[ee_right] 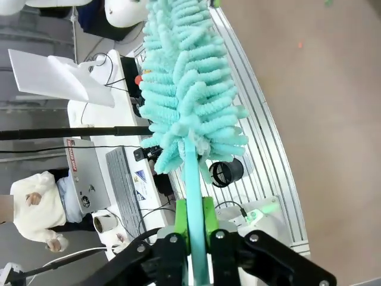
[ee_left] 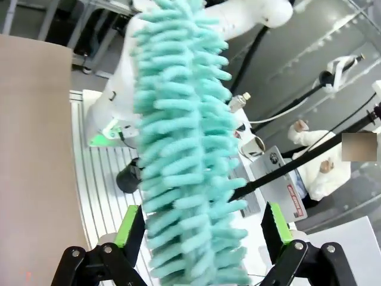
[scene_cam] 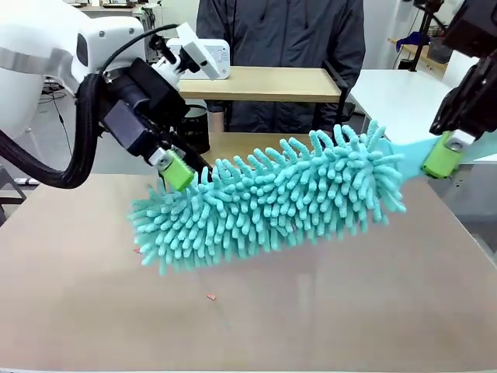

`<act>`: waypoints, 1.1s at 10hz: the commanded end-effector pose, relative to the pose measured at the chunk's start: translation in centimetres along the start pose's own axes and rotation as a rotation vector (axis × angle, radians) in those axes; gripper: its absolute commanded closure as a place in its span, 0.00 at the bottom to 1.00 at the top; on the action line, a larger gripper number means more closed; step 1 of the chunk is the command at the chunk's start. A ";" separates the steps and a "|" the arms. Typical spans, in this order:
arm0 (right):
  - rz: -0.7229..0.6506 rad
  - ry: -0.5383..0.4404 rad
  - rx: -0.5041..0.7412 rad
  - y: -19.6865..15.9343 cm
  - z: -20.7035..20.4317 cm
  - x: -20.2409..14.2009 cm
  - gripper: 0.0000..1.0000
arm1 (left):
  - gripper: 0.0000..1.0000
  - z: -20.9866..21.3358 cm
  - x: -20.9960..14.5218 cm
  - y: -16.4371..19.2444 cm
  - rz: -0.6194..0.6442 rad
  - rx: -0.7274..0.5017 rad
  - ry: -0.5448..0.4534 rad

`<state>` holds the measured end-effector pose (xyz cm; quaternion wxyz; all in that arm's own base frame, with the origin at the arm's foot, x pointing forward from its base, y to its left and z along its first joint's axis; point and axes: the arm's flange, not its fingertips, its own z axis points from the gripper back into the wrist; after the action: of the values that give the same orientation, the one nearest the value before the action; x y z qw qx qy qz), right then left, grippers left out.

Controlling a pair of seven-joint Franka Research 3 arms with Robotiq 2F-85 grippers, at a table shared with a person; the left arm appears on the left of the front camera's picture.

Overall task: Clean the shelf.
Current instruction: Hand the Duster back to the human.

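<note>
We clamp the duster (scene_cam: 272,206) handle in the right gripper (ee_right: 196,223); the left gripper (ee_left: 202,229) straddles its tip, jaws wide, empty. The shelf (scene_cam: 260,84) stands upper centre: carry the head level toward it.

Shelf (scene_cam: 256,84), light wooden top board with a thin black frame, stood at the table's far side before the person; lower board showed behind a teal duster (scene_cam: 272,203), partly hidden
</note>
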<state>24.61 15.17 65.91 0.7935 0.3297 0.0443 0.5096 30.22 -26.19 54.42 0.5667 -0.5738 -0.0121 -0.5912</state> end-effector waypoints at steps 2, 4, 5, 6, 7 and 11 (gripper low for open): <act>0.023 -0.082 0.043 -0.4 -0.4 -0.5 0.87 | 0.00 -0.8 -1.6 -1.2 -0.036 0.009 0.037; 0.024 -0.098 0.045 -0.2 -0.3 -0.8 0.87 | 0.00 -0.8 -1.7 -0.9 -0.030 0.001 0.019; 0.022 -0.101 0.045 -0.2 -0.3 -0.9 0.87 | 0.00 -0.9 -1.6 -0.7 -0.031 0.016 0.011; 0.009 -0.111 0.046 -0.3 -0.3 -1.1 0.87 | 0.60 -1.1 -1.6 -0.8 -0.068 0.039 0.015; 0.004 -0.114 0.047 -0.4 -0.3 -1.2 0.87 | 0.60 -1.3 -1.7 -0.8 -0.061 0.045 0.007; 0.003 -0.132 0.047 -0.5 -0.4 -1.2 0.87 | 1.00 -1.2 -1.9 -1.0 -0.061 0.042 -0.002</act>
<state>24.26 14.28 65.12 0.7932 0.3638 0.0257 0.4876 28.70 -25.43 53.70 0.5660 -0.5606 -0.0287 -0.6038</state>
